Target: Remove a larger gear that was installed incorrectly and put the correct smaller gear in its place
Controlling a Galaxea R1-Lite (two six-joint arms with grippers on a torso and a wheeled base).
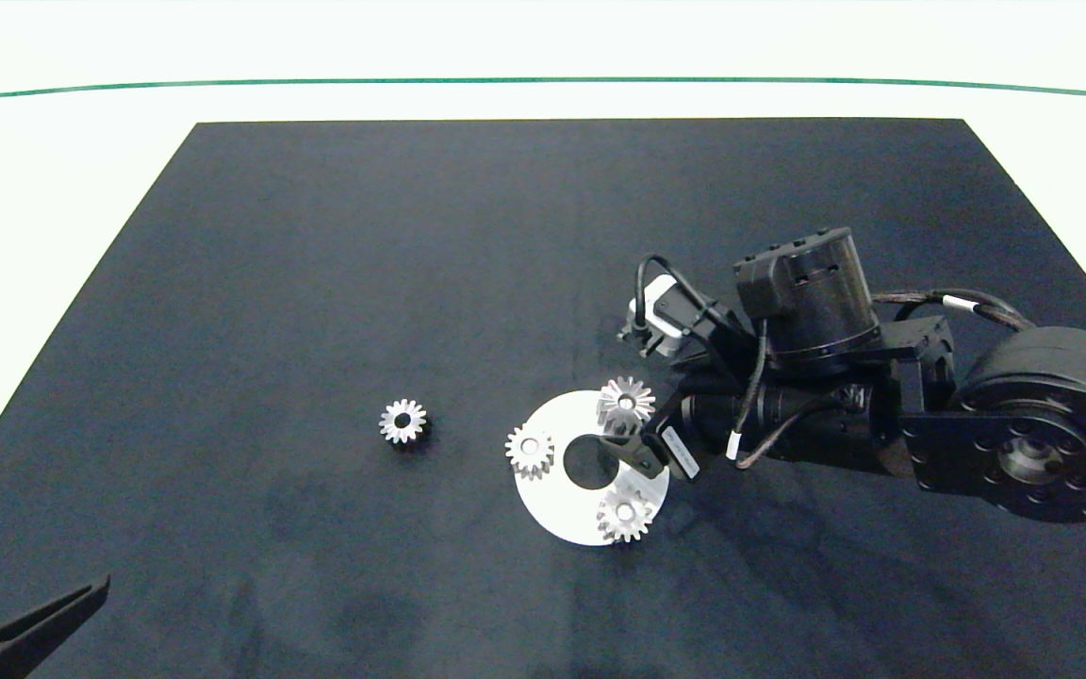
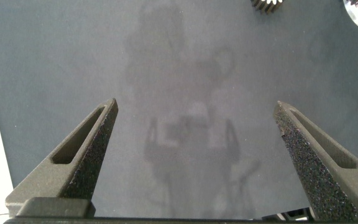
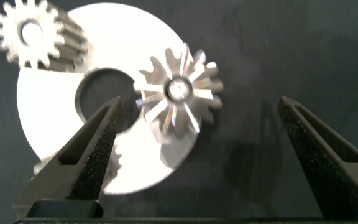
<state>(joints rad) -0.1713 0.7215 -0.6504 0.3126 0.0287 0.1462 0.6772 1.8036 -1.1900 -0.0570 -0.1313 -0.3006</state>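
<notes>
While the left gripper (image 1: 24, 627) waits parked at the desk's near-left corner, fingers spread and holding nothing, all the work sits further right. First comes the smaller gear (image 1: 403, 421), alone on the black mat (image 1: 336, 283) at about nine o'clock from the white disc (image 1: 557, 509), well apart from it; I judge it is laid out there as the spare, within easy reach. On the disc, two small gears sit at nine (image 1: 530, 451) and five o'clock (image 1: 625, 514), around the centre hole. The larger gear (image 1: 626, 403) stands at one o'clock on the rim, taller, with long teeth. The right gripper (image 3: 194, 134) hangs over it, released and wide, fingers straddling it without touching, seemingly lined up to lift it out.
</notes>
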